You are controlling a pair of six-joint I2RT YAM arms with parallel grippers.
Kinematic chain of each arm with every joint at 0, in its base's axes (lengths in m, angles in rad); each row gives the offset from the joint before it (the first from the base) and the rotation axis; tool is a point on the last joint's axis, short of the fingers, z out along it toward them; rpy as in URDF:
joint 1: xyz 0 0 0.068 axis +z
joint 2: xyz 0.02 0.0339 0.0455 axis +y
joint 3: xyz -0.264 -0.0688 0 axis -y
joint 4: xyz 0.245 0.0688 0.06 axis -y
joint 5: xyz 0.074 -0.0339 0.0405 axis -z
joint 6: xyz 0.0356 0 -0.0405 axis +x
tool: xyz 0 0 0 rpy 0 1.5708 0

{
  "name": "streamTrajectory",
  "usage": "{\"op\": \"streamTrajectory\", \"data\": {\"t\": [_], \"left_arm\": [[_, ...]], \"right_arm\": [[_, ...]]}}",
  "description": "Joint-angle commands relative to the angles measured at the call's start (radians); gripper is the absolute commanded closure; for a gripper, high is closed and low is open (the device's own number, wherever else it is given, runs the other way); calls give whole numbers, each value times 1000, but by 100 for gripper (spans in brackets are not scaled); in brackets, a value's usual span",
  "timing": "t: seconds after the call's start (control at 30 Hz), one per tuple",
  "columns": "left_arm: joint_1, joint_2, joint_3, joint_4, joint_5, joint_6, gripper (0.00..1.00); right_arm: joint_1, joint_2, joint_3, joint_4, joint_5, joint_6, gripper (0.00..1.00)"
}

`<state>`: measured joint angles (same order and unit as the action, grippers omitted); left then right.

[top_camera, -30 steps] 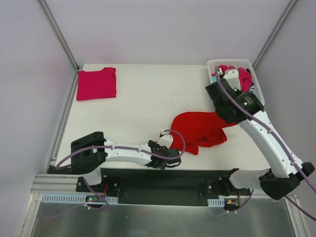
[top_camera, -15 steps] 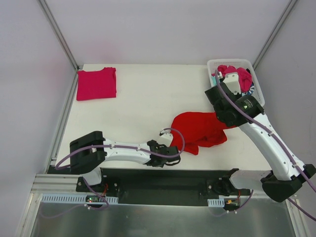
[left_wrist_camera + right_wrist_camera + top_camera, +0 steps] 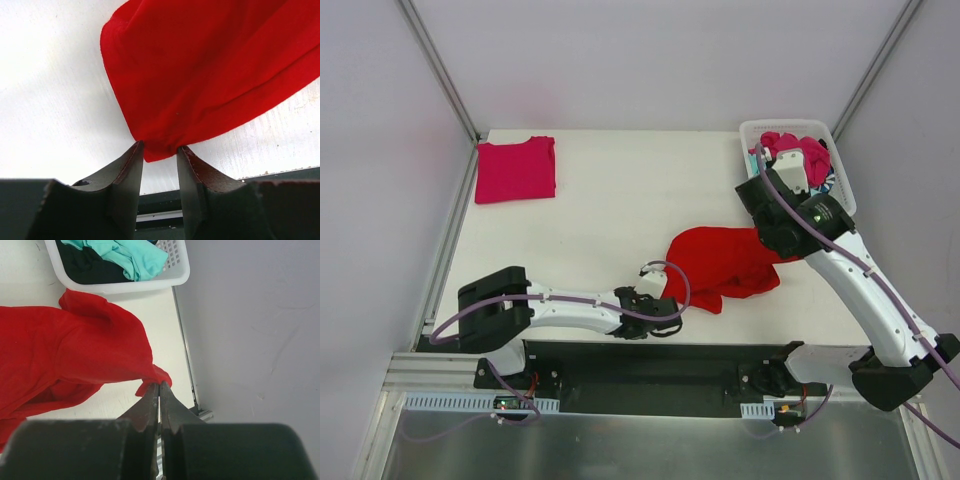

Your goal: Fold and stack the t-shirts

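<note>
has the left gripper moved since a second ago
No, only its fingers have. In the top view the left gripper has closed in around the red t-shirt's corner.

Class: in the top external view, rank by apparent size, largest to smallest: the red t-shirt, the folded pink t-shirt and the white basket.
1. red t-shirt
2. folded pink t-shirt and white basket: too alike to rank, since the right arm hides part of the basket.
</note>
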<state>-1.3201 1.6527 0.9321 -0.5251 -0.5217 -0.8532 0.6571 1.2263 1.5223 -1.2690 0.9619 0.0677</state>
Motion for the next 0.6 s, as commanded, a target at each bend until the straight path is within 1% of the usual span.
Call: {"op": "streamTrajectory", "data": {"t": [0.0,0.1,0.13,0.33,0.4,0.43,0.5,0.57], "left_arm": [[10,-21,-27,-15,17,-20,67],[12,-25,-35,-13,19,-27,71],[13,-27,-39,-13,19,-29,74],[18,-47,-58,-10,20,-40,82],[21,-56,-62,-10,22,-44,87],[24,-59,-68,-10,22,-46,87],[25,-65,-75,-12,22,-49,92],[28,-76,-82,-12,26,-53,100]], "right_arm": [[6,-30,-11,-24,31,11,99],[3,-31,-20,-23,31,11,99],[4,-33,-22,-23,32,14,99],[4,-33,-33,-23,32,15,99],[4,-33,-33,-24,31,15,99],[4,-31,-34,-23,28,18,99],[4,-31,-36,-21,24,20,99],[7,-28,-42,-23,18,24,99]]}}
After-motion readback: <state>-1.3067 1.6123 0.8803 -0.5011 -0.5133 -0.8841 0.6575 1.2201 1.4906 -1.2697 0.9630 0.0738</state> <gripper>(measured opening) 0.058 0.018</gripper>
